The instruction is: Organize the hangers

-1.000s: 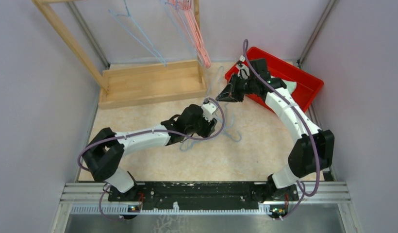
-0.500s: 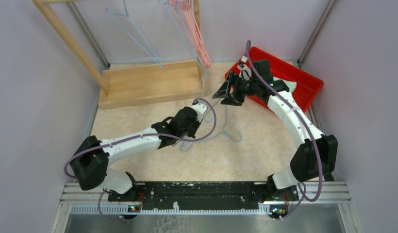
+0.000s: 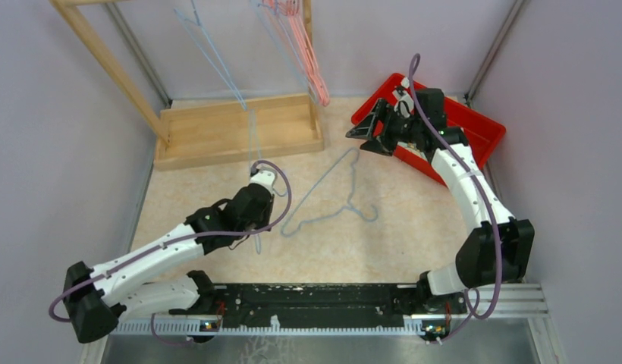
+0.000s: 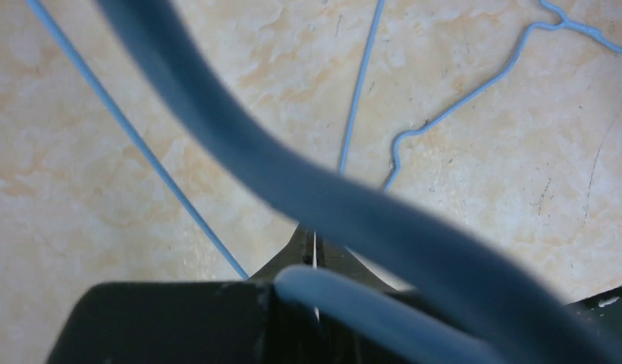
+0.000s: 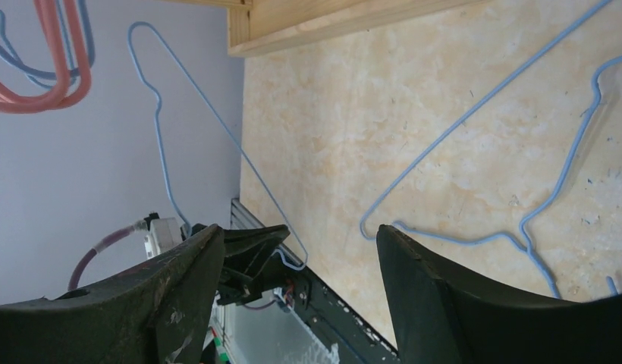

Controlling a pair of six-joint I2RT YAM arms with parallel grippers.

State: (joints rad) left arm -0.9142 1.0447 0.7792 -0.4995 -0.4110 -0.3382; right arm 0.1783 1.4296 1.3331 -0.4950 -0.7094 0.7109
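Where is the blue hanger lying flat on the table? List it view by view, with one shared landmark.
Top: hanger at centre.
Left wrist: upper right corner, apart from the held hanger.
Right wrist: right half.
Shared landmark: wooden base, in top and right wrist only.

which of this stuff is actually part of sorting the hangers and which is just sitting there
Part of the job:
- held blue hanger, shut in the left gripper
- loose blue hanger on the table
- pink hangers on the wooden rack

Just there:
- red bin
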